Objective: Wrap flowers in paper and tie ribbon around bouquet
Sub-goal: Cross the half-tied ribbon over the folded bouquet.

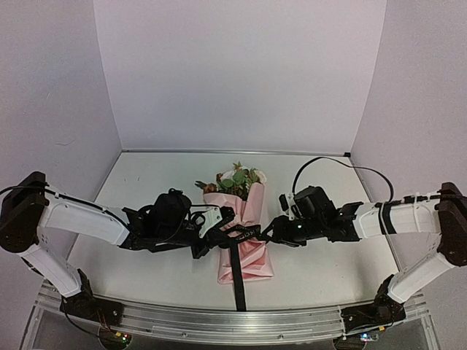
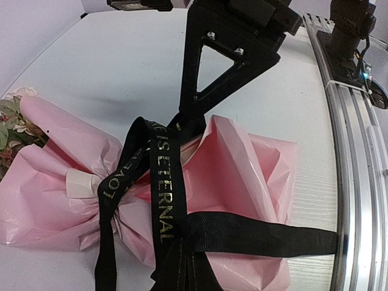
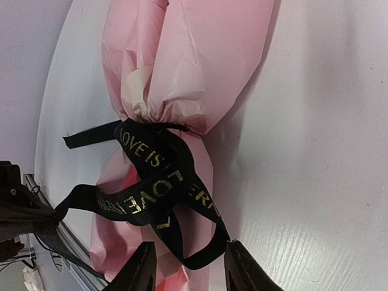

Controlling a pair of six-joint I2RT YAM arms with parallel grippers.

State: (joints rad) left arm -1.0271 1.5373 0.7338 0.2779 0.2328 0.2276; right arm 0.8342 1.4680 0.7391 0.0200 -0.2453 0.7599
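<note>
The bouquet (image 1: 243, 219) lies mid-table: pink paper (image 2: 242, 157) gathered round the flowers (image 1: 237, 179), whose heads point to the back wall. The black ribbon (image 3: 151, 194) with gold lettering is looped round the paper's narrow waist. One tail (image 1: 238, 284) runs toward the front edge. My left gripper (image 1: 219, 237) is shut on a bunched strand of ribbon at the bouquet's left side. My right gripper (image 3: 191, 270) stands open at the right side. A ribbon loop (image 3: 209, 254) hangs between its fingers and touches the right one.
An aluminium rail (image 1: 233, 321) runs along the table's front edge, with both arm bases on it. A white strip of tape (image 2: 82, 182) sits on the paper near the waist. White walls close in the back and sides.
</note>
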